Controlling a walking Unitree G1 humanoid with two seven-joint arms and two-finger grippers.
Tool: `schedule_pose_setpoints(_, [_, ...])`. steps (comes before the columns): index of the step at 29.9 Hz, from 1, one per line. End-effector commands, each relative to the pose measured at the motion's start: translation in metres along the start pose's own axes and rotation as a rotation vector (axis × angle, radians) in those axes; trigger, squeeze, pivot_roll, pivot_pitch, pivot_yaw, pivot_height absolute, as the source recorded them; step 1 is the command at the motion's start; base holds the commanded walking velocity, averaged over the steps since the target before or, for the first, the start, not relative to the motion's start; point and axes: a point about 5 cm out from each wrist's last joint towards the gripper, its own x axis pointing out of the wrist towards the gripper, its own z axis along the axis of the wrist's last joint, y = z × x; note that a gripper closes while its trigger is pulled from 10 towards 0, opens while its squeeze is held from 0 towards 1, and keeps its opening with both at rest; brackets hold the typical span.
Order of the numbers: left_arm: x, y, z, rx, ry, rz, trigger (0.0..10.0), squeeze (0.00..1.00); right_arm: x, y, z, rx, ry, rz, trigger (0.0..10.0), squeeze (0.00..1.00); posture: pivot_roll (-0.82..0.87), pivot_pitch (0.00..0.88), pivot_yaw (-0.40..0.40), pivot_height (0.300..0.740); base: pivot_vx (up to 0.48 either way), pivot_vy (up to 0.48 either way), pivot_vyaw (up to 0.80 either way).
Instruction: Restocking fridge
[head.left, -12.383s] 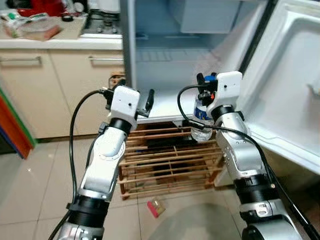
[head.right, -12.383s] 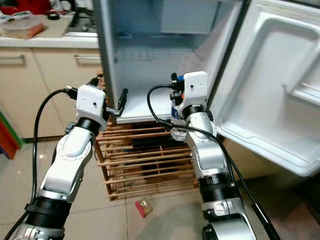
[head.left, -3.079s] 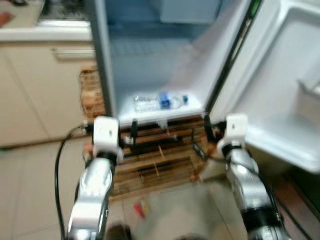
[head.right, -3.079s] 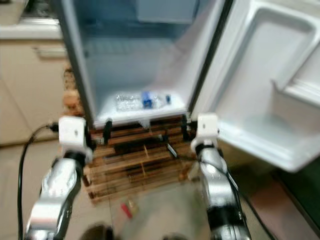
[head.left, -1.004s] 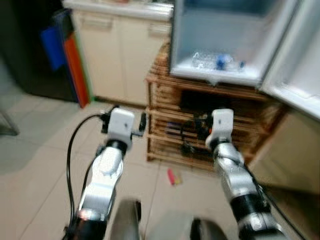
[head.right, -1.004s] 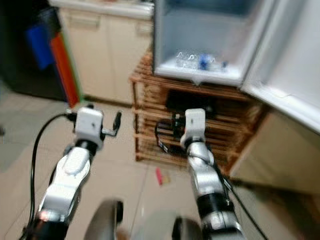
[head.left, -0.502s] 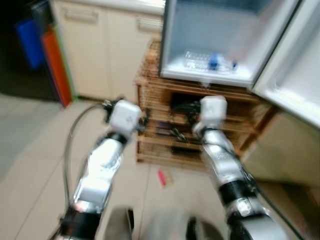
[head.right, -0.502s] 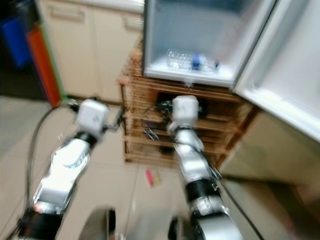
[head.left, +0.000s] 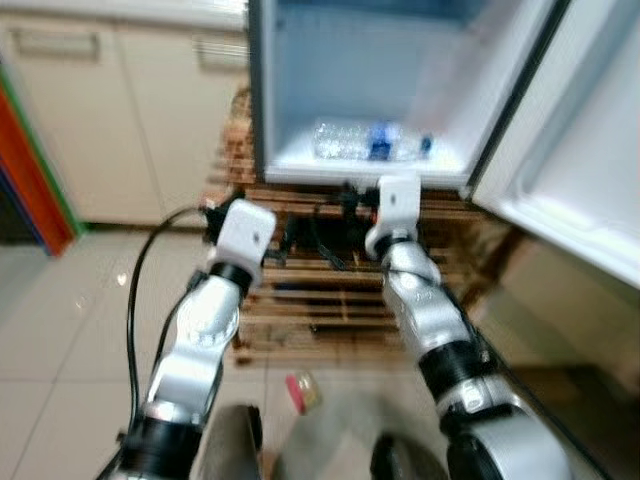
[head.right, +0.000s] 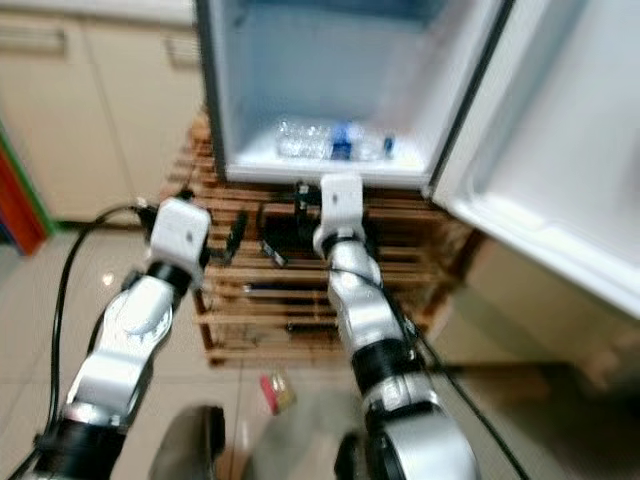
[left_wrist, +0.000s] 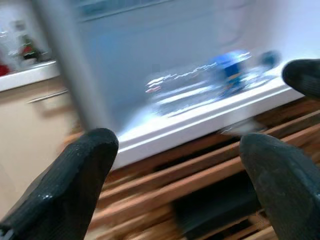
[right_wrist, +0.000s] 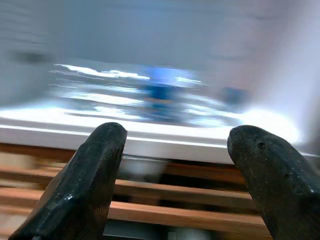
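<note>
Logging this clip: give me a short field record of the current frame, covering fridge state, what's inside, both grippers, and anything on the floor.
fridge: door open, swung to the robot's right
contents: water bottle with blue label lying on its side on the fridge floor
support: fridge sits on a wooden slatted rack
left gripper: open, nothing held, raised before the rack
right gripper: open, nothing held, just below the fridge's front edge
floor: small red and tan item on the tiles before the rack
image quality: blurred

Fridge (head.left: 300, 90) open, door (head.left: 590, 170) swung wide to right. Clear water bottle (head.left: 370, 141), blue label, lying on side on fridge floor near front edge. Views blurred.
</note>
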Motion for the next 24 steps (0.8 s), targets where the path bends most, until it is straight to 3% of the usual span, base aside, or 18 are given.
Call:
schedule_pose_setpoints(1, [0.004,-0.008,0.008,-0.009,-0.037,-0.038,10.0,0.0,0.0,-0.011,-0.004,-0.007,0.01,-0.039,10.0,0.0,0.1,0.0,-0.075,0.62,0.48,0.0,0.0])
schedule_pose_setpoints(5, [0.003,-0.007,0.011,-0.047,-0.043,-0.026,10.0,0.0,0.001,-0.009,0.001,-0.005,-0.004,-0.032,10.0,0.0,0.1,0.0,-0.076,0.62,0.12,0.0,0.0])
schedule_pose_setpoints(13, [-0.004,-0.009,0.011,-0.085,-0.04,-0.014,10.0,0.0,0.018,0.003,0.029,0.037,-0.071,0.023,10.0,0.0,0.11,0.0,-0.078,0.62,0.0,0.0,0.0])
schedule_pose_setpoints(17, [-0.016,-0.011,0.009,-0.078,-0.014,-0.014,10.0,0.0,0.036,0.007,0.047,0.041,-0.08,0.032,10.0,0.0,0.15,0.012,-0.082,0.62,0.0,0.0,0.0])
schedule_pose_setpoints(24, [-0.038,-0.011,0.009,-0.087,0.026,-0.01,10.0,0.0,0.048,0.024,0.071,0.059,-0.093,0.09,10.0,0.0,0.19,0.104,-0.09,0.62,0.0,0.0,0.0])
